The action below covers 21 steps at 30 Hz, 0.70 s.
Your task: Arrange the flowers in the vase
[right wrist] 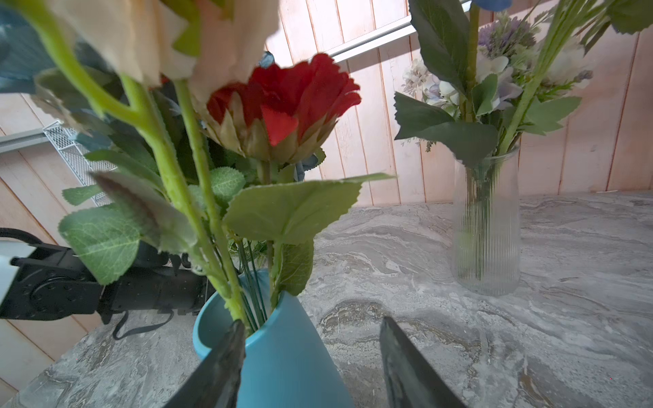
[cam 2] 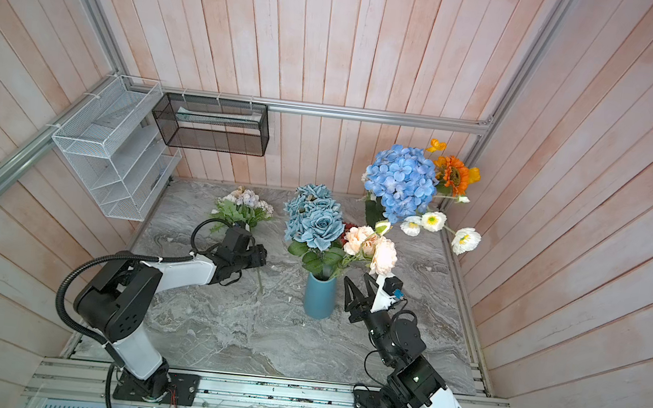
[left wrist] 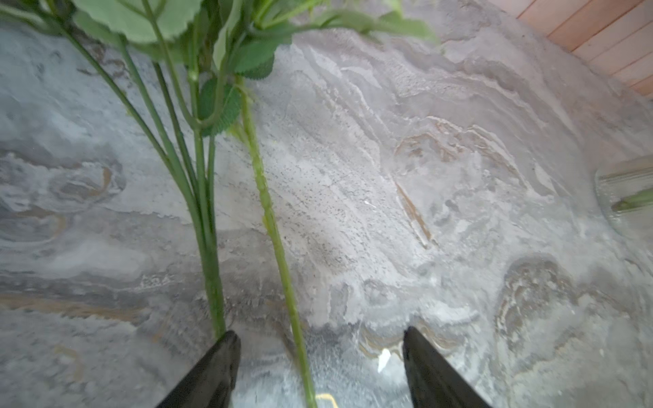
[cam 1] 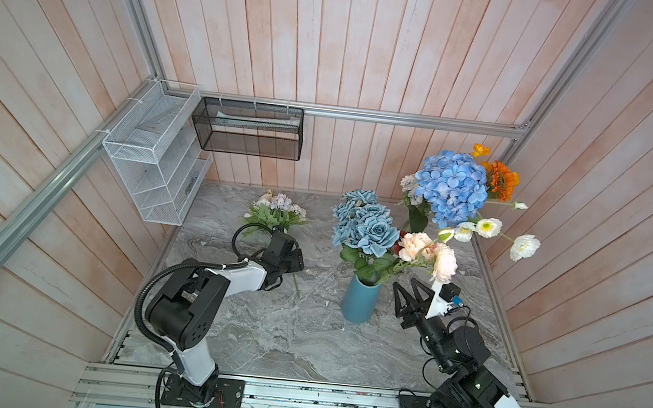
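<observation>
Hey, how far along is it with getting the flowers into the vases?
Done: dusty blue roses, peach blooms and a red bloom stand in the blue vase; the hydrangea is in the glass vase. In hand: nothing; both the left gripper and right gripper are open. Left: the lilac bunch lying on the table, stems under the left gripper.

Robot lab test cell. Plank wall panels [cam 1: 336, 26] inside aluminium frame [cam 1: 409, 119], marble-look tabletop [cam 1: 280, 334], robot arms [cam 1: 186, 314] bolted to slotted base rail [cam 1: 315, 400], wire baskets [cam 1: 247, 129] zip-tied to frame.
</observation>
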### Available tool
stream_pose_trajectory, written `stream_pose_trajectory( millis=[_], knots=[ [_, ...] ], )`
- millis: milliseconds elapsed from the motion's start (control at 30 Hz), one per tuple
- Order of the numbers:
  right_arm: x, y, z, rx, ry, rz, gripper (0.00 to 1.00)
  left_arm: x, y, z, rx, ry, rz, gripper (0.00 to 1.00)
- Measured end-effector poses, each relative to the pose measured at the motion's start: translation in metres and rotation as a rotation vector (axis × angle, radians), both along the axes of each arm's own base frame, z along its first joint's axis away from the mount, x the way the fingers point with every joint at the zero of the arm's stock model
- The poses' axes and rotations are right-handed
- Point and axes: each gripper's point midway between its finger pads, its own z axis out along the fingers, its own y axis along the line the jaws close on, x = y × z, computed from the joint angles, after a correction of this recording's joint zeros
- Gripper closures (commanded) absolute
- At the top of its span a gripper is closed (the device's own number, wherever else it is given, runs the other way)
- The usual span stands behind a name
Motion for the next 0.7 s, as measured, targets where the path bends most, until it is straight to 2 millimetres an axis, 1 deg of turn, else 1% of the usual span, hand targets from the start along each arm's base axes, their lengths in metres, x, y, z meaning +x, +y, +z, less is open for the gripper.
stream_pose_trajectory(
  millis=[100,133,167,233,300,367,567,633,700],
  knots=[
    [0.000,0.000,0.000,0.000,0.000,0.000,0.40,0.005,0.008,0.027,0.019,-0.053,-0.014,0.26],
    [0.000,0.000,0.000,0.000,0.000,0.000,0.40,0.008,0.012,0.035,0.026,-0.073,-0.014,0.27],
    [0.000,0.000,0.000,0.000,0.000,0.000,0.40,0.011,0.018,0.041,0.034,-0.087,-0.010,0.30],
    [0.000,0.000,0.000,0.000,0.000,0.000,0.40,0.016,0.029,0.045,0.050,-0.099,-0.002,0.35],
    [0.000,0.000,0.000,0.000,0.000,0.000,0.40,0.017,0.039,0.041,0.068,-0.085,0.002,0.41],
    [0.000,0.000,0.000,0.000,0.000,0.000,0.40,0.016,0.042,0.032,0.086,-0.062,-0.014,0.48],
    [0.001,-0.001,0.001,0.002,-0.002,-0.006,0.40,0.016,0.036,0.000,0.107,0.020,-0.057,0.54],
    [0.001,-0.001,0.002,0.002,-0.003,-0.007,0.40,0.017,0.035,-0.011,0.114,0.044,-0.065,0.59],
    [0.001,-0.001,0.002,0.002,-0.003,-0.008,0.40,0.018,0.034,-0.019,0.122,0.063,-0.069,0.61]
  ],
)
